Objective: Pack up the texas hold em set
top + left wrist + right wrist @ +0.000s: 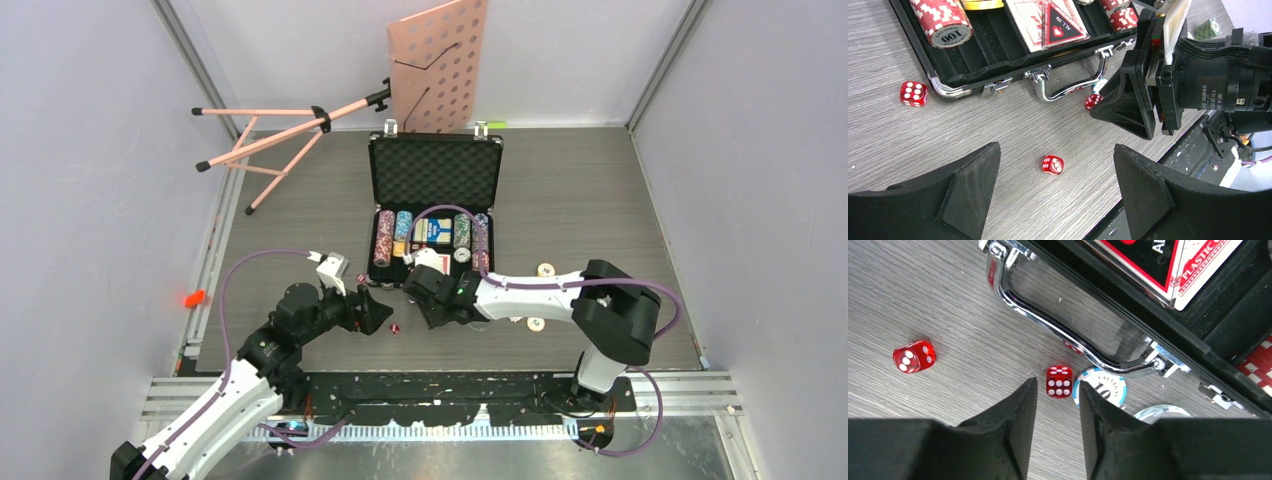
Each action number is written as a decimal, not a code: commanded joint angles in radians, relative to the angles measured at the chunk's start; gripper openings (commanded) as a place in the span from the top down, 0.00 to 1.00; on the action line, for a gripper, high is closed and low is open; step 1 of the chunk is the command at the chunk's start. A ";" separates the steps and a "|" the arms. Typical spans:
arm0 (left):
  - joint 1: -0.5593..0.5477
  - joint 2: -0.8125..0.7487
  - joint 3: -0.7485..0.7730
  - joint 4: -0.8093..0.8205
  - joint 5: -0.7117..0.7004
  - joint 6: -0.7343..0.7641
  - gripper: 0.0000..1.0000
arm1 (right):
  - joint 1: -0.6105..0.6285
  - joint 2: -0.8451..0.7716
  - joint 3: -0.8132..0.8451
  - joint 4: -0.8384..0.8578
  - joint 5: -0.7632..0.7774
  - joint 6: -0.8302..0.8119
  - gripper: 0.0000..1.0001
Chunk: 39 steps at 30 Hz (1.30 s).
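Note:
The black briefcase (435,172) lies open mid-table, with chip rows (383,238) and card decks (1048,22) in its base. Its silver handle (1058,335) faces the arms. My left gripper (1057,150) hangs wide open over a red die (1053,165) on the table, not touching it. My right gripper (1057,387) is open by a narrow gap with nothing between its fingers. A second red die (1059,381) lies just past its tips, beside a blue-and-white chip (1100,390). A third die (913,93) sits by the case's corner.
A pink music stand (437,65) leans on the back wall, its tripod (270,140) lying at the back left. Two loose chips (546,269) (536,324) lie by the right forearm, one behind it and one in front. A clear round disc (1163,413) lies by the blue chip. The two grippers are close together.

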 commanded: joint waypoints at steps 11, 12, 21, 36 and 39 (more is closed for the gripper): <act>-0.003 -0.012 0.004 0.014 -0.005 0.008 0.14 | 0.003 -0.006 0.068 -0.013 0.045 -0.005 0.62; -0.003 -0.013 0.003 0.014 -0.005 0.008 0.14 | 0.003 -0.005 0.068 -0.013 0.044 -0.003 0.62; -0.003 -0.010 0.003 0.016 -0.004 0.008 0.14 | 0.003 0.015 0.077 -0.023 0.044 0.004 0.60; -0.003 -0.008 0.004 0.018 -0.003 0.009 0.14 | 0.003 0.032 0.079 -0.023 0.038 0.010 0.69; -0.003 -0.007 0.004 0.017 -0.002 0.009 0.14 | 0.003 0.023 0.083 -0.026 0.043 0.011 0.69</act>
